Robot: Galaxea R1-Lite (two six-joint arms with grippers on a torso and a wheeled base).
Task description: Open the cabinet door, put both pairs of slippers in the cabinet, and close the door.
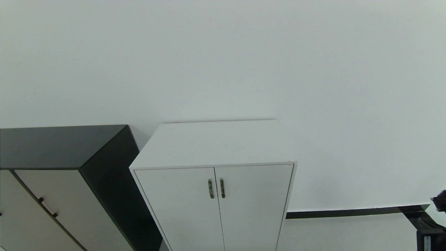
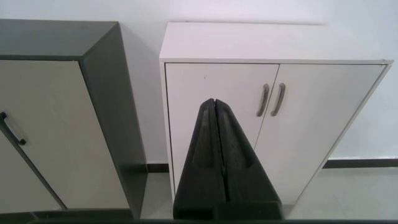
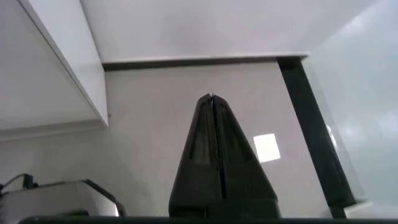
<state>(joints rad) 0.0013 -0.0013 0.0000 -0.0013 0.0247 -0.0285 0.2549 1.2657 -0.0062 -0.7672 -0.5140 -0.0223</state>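
Both jaws closed tight, empty.

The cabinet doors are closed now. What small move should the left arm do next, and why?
Probably none: keep the left pincer shut and back from the doors, as the job looks done. Both doors of the cabinet are shut, and the closed pincer points at the door panel, not at the handle.

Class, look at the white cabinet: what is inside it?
The inside cannot be seen. The white cabinet has both doors shut, their handles side by side at the middle seam, so anything stored within is covered.
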